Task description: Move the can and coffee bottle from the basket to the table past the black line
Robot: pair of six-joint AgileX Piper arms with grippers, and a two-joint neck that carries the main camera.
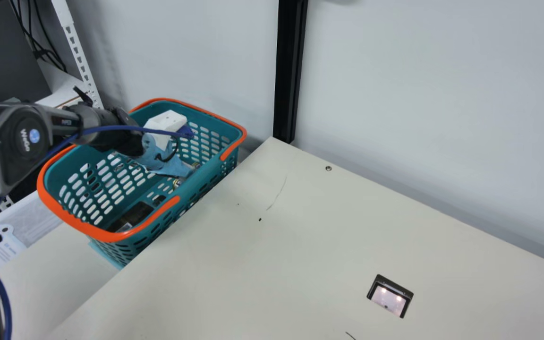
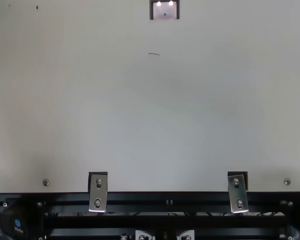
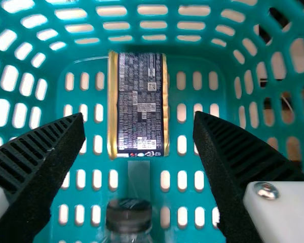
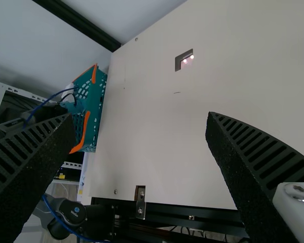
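Observation:
In the main view my left gripper point(image 1: 155, 153) reaches down inside the teal basket point(image 1: 71, 225) with the orange rim. The left wrist view shows that gripper point(image 3: 139, 119) open, nothing between its fingers. Below them a dark can with gold edges point(image 3: 142, 83) lies on the floor of the basket point(image 3: 192, 169). The coffee bottle point(image 3: 129, 216) shows its black cap and clear neck near that view's bottom edge; its lower part is cut off. My right gripper point(image 4: 141, 118) stands open and empty above the table point(image 4: 157, 147). A short dark line point(image 2: 154, 53) marks the tabletop.
The basket stands beside the table's left edge, against the wall. A dark item point(image 1: 132, 215) lies at its near end. A small rectangular cutout point(image 1: 390, 296) sits in the tabletop. Metal brackets point(image 2: 98, 192) and a black rail point(image 2: 165, 197) run along the near edge.

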